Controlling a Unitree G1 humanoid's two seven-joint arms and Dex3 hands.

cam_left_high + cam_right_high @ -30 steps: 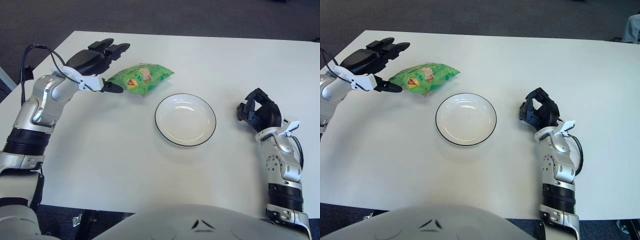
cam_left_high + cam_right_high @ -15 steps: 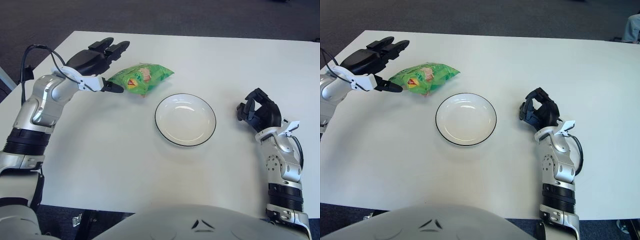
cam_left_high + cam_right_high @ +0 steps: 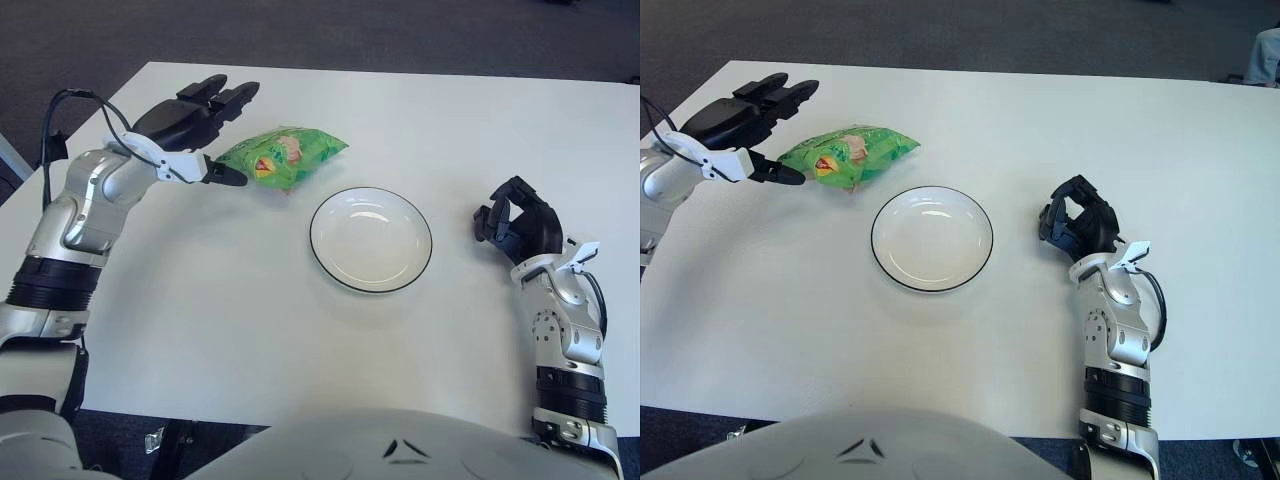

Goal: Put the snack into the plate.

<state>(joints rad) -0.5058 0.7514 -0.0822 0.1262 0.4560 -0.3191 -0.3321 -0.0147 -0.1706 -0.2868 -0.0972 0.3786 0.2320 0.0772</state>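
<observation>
Both eyes sit on the head, looking forward and down over the desk (image 3: 300, 330) from close above. Right eye sits slightly rightward, so everything slides left. Both share the plate (image 3: 371, 239), snack (image 3: 848, 154) and both hands; chest fills the bottom edge.

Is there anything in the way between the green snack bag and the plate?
No, nothing visible. Only bare table lies between the snack bag and the plate. The left hand is open beside the bag, on its left.
</observation>
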